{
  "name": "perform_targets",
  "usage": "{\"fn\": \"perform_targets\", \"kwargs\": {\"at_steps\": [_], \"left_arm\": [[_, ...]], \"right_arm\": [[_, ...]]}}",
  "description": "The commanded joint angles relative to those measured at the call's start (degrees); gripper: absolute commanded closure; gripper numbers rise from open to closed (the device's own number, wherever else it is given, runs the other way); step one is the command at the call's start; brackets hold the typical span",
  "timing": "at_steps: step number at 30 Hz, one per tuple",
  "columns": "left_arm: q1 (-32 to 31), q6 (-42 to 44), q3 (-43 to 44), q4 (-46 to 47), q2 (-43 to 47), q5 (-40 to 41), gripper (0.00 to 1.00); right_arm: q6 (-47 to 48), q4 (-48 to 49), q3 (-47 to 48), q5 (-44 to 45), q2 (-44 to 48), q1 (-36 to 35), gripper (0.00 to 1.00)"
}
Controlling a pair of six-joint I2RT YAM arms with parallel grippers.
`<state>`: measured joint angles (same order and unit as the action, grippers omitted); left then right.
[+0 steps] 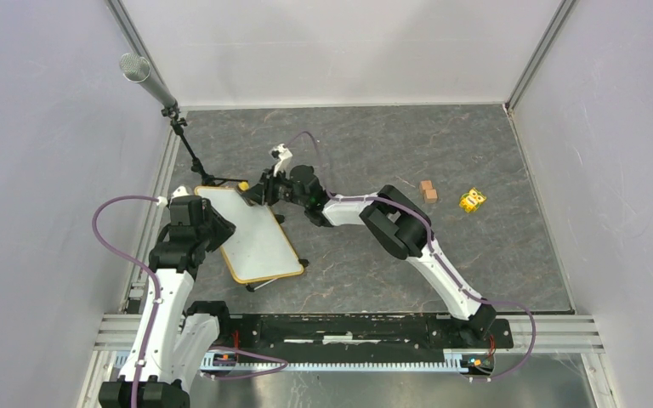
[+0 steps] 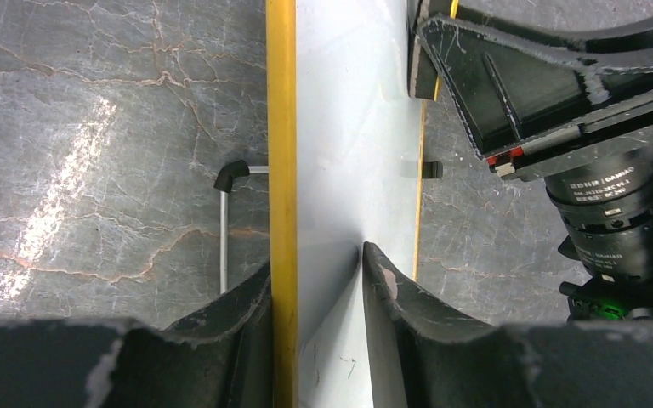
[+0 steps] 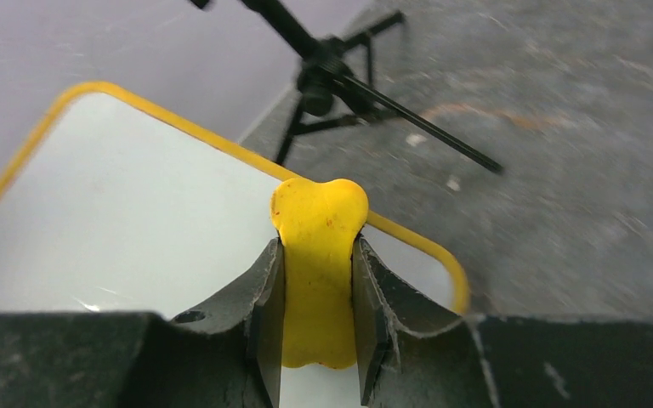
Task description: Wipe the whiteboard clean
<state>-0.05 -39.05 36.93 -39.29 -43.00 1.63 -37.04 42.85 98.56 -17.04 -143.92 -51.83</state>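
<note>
Your right gripper (image 3: 317, 246) clenches a yellow eraser (image 3: 319, 208) against the whiteboard (image 3: 136, 212) corner. Your left gripper (image 2: 315, 263) clamps the board's edge.

Left gripper (image 2: 315, 272) clamped, right gripper (image 3: 319, 272) pinched tight, right arm (image 1: 408, 238) stretched leftward

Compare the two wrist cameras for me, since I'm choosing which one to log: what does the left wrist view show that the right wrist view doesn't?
Only left wrist: the left gripper clamping the whiteboard by its yellow-framed edge, and a black-tipped leg beside it. Only right wrist: a black tripod behind the board. Both: the right gripper pinching a yellow eraser at the board's rim, the blank white board surface and the grey table.
</note>
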Motion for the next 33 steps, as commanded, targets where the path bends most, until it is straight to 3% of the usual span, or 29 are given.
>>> {"fn": "perform_targets", "kwargs": {"at_steps": [1, 6, 18, 22, 26, 29, 33], "left_arm": [[-1.7, 1.6, -2.1, 3.4, -0.9, -6.9, 0.98], [-1.9, 1.8, -2.4, 3.9, -0.8, -7.0, 0.98], [-3.5, 2.0, -3.3, 4.9, -1.0, -4.9, 0.98], [-3.8, 1.8, -3.3, 4.8, -1.1, -4.2, 0.98], [-3.7, 1.5, -2.7, 3.9, -1.6, -3.6, 0.98], [-3.6, 0.2, -2.2, 2.9, -0.1, -3.2, 0.88], [-3.7, -2.5, -1.2, 1.5, 2.3, -3.5, 0.61]], "right_arm": [[-2.2, -4.7, -6.7, -0.6, 0.2, 1.3, 0.74], [-1.6, -5.8, -6.3, -0.5, 0.7, 1.4, 0.74], [0.5, -11.5, 18.2, -3.1, -10.2, -3.8, 0.74], [0.4, -7.4, 14.5, -4.2, -8.3, -3.7, 0.74], [-2.7, 0.4, 0.7, -3.8, -1.5, -1.6, 0.74], [-3.2, 2.0, -4.3, -5.3, 2.8, -0.3, 0.74], [-2.0, 0.9, -7.7, -6.4, 7.7, -0.1, 0.74]]}}
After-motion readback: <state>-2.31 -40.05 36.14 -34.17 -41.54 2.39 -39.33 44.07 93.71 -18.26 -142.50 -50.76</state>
